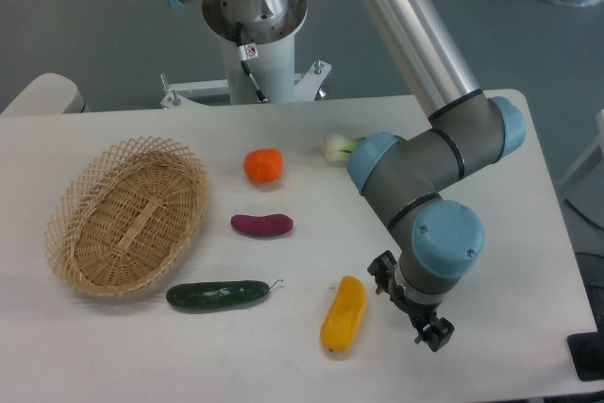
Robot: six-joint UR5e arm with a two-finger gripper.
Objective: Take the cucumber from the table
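Arm (425,73): brushed silver tube links, dark grey joint housings, pale blue round end caps. White cylindrical base column (255,54) with flanged collar; small red-marked tag and thin black cable down its front. Black two-finger gripper (412,307), compact, bolted under the last blue-capped wrist joint

The cucumber (219,295) is lying on the table (142,356), just in front of the basket (127,215), with the yellow vegetable (343,314) lying to its right.
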